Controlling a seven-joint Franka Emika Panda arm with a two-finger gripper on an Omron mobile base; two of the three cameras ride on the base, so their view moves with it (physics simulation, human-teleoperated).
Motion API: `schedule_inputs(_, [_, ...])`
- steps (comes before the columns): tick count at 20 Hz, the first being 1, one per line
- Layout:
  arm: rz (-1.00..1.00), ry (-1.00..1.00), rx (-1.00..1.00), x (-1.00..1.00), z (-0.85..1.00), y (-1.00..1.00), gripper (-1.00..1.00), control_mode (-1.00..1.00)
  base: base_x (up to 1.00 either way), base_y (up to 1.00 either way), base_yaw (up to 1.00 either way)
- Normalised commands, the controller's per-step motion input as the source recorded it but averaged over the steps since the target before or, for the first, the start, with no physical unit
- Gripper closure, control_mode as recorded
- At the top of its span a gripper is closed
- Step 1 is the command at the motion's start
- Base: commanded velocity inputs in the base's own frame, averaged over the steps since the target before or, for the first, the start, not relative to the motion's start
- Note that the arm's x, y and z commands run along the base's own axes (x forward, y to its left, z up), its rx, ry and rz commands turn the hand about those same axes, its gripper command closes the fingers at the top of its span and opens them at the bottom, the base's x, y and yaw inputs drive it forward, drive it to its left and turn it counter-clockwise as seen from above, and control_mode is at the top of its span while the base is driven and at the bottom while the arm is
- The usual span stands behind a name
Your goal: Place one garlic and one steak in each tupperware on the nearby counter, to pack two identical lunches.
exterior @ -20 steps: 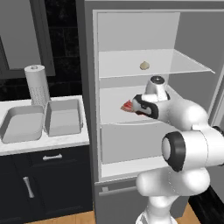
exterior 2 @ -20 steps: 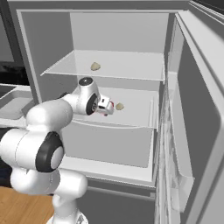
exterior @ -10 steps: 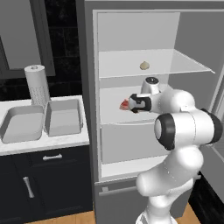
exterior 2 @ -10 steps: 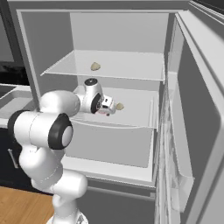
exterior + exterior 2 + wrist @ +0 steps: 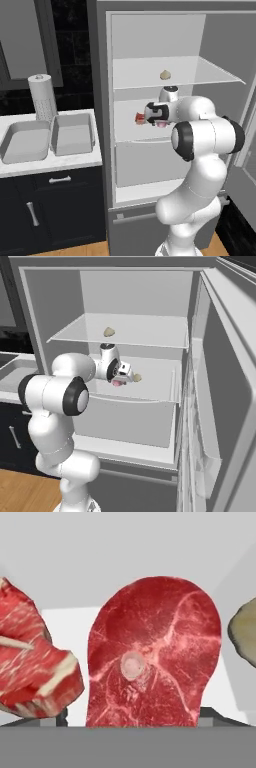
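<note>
Right in front of the hand camera stands a round red steak [image 5: 155, 657] with a pale bone ring at its middle, and the two dark fingertips [image 5: 212, 716] peek out low on either side of it. The gripper [image 5: 150, 114] sits deep in the open fridge [image 5: 220, 381] over the middle shelf [image 5: 160, 387], fingers straddling that steak; whether they already press on the meat cannot be told, since the meat hides most of them. To its left in the hand view lies a second steak [image 5: 30, 657], a chunkier cut with a white fat edge. At the right edge of that view, a pale garlic [image 5: 245, 634] pokes in. In the right base view it rests on the same shelf just beside the gripper. One shelf up, another garlic [image 5: 165, 75] sits alone on the glass. Out to the left, on the counter [image 5: 55, 162], the two grey tupperware [image 5: 72, 134] tubs sit side by side, touching, with a paper-towel roll [image 5: 42, 96] upright behind them.
</note>
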Motion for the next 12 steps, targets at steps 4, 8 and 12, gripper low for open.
schedule_inputs(4, [0.0, -0.04, 0.0, 0.0, -0.35, -0.03, 1.0, -1.0, 0.0, 0.0, 0.0])
schedule_inputs(8, [0.0, 0.0, 0.0, -0.26, 0.0, 0.0, 1.0, -1.0, 0.0, 0.0, 0.0])
schedule_inputs(12, [0.0, -0.26, 0.0, -1.0, 0.0, 0.0, 1.0, -1.0, 0.0, 0.0, 0.0])
